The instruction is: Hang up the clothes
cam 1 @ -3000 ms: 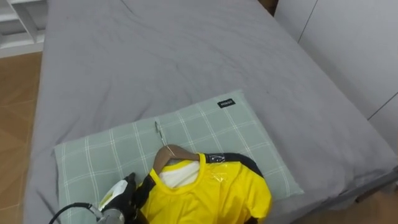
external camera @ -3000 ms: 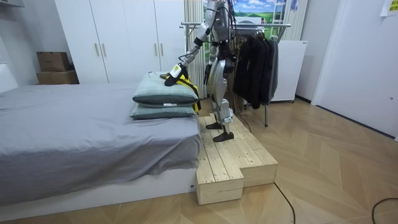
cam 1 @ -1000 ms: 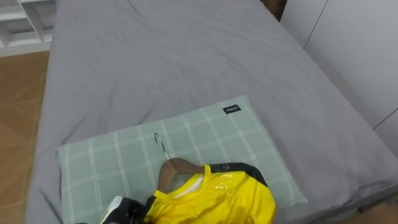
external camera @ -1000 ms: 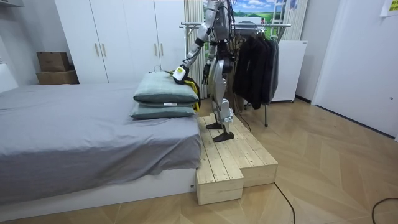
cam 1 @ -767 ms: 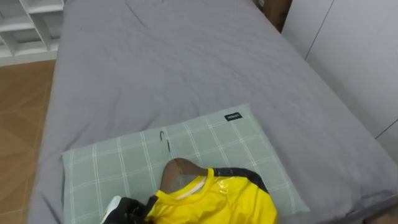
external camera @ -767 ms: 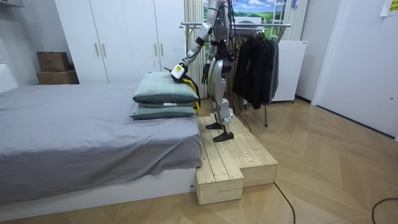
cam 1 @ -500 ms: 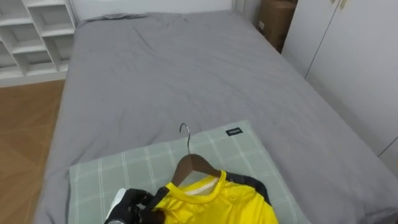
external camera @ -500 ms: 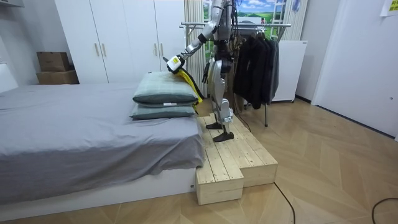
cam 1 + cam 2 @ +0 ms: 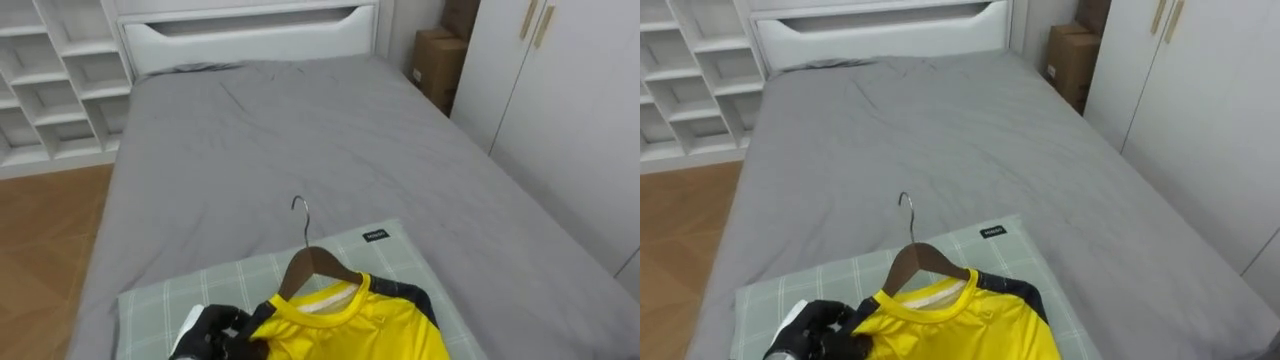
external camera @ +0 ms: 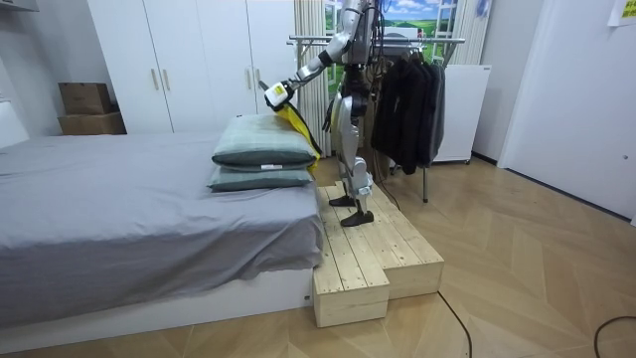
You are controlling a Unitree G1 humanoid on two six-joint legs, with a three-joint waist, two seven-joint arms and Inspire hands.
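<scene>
One yellow shirt [image 9: 352, 325], on a wooden hanger [image 9: 312, 266]: we are holding it up above the checked pillow [image 9: 158, 305] on the bed [image 9: 300, 130], our left hand [image 9: 212, 330] clenched round its shoulder so the hook [image 9: 299, 212] is standing free for hanging. One clothes rail [image 10: 437, 40] is standing behind us; we are judging it the destination.

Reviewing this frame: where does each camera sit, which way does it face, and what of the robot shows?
Left eye view: on the robot's head, looking down along the grey bed to its headboard; left hand at the bottom edge, gripping the yellow shirt on its hanger.
Right eye view: same head, slightly right; same scene.
Room view: off in the room, beside the bed; robot, all but its head, on a wooden platform.
Shared: bed, checked pillow, shirt, left hand.
</scene>
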